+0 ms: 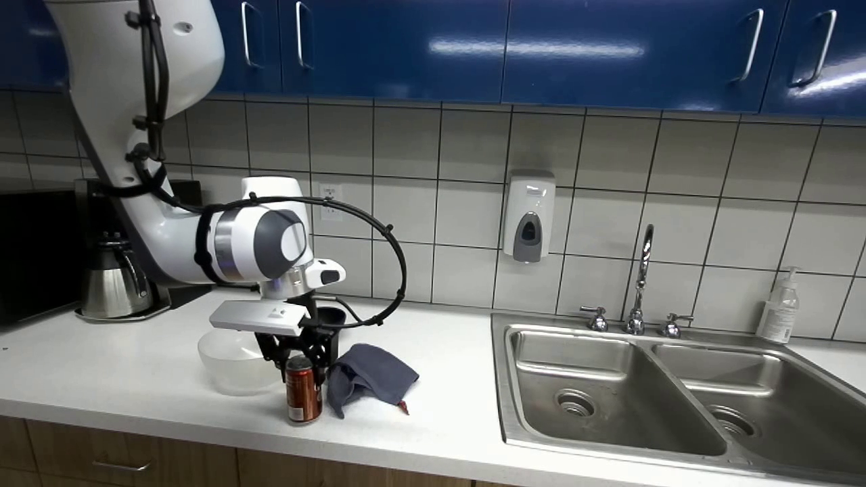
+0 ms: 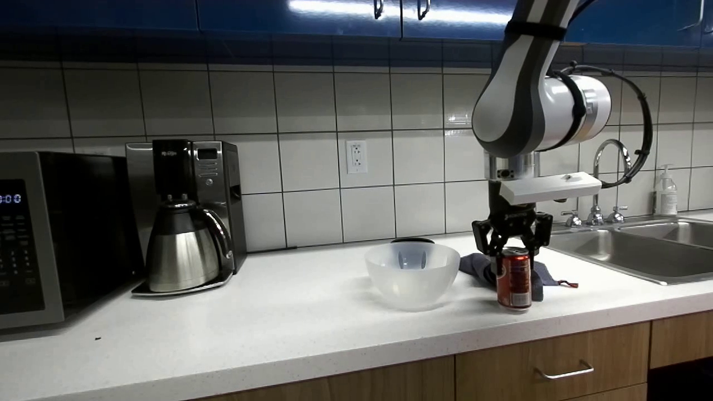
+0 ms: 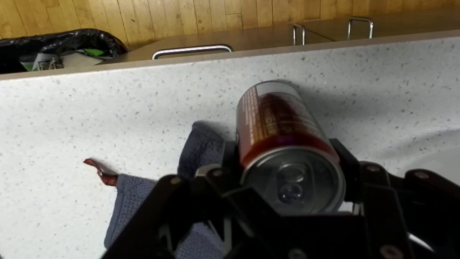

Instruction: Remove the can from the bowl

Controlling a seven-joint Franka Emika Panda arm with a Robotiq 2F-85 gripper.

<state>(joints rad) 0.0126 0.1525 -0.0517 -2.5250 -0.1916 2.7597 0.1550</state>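
Observation:
The dark red can [image 1: 303, 404] stands upright near the counter's front edge, outside the bowl, in both exterior views [image 2: 513, 291]. Its base appears to rest on the counter. My gripper [image 1: 302, 377] points down with a finger on each side of the can's upper part; it also shows in an exterior view [image 2: 513, 268]. In the wrist view the fingers [image 3: 287, 158] press against both sides of the can [image 3: 280, 118], and its silvery top faces the camera. The whitish translucent bowl [image 2: 412, 285] stands beside the can, apart from it, also seen in an exterior view [image 1: 237, 370].
A grey-blue cloth [image 1: 382, 372] with a red tag lies right beside the can, also in the wrist view [image 3: 134, 194]. A black cup [image 1: 333, 321] stands behind the gripper. A steel double sink [image 1: 504, 399] and a coffee maker [image 2: 184, 250] stand farther off.

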